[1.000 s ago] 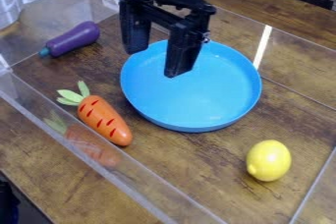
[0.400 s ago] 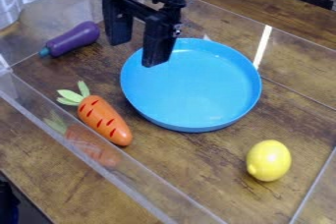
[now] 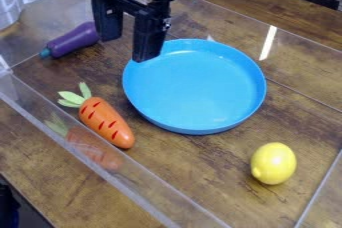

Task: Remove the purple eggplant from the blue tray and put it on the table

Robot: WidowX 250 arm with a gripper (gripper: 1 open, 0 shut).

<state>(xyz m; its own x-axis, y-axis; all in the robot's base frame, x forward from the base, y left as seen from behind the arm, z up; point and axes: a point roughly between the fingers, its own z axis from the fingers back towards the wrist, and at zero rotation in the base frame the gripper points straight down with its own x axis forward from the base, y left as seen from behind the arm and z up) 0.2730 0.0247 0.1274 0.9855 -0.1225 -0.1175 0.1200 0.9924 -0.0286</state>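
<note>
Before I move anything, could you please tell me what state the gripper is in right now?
Gripper: open, holding nothing, its fingers above the left edge of the blue tray.

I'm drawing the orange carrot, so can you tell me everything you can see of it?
The carrot is bright orange, fat at the leafy end and narrower toward the other. Darker lines run across it, and it has light green leaves on top. It looks like a smooth plastic toy. It lies on its side on the brown wooden table, beside the blue tray, its leaves pointing away from the yellow thing. The gripper isn't touching it.
</note>
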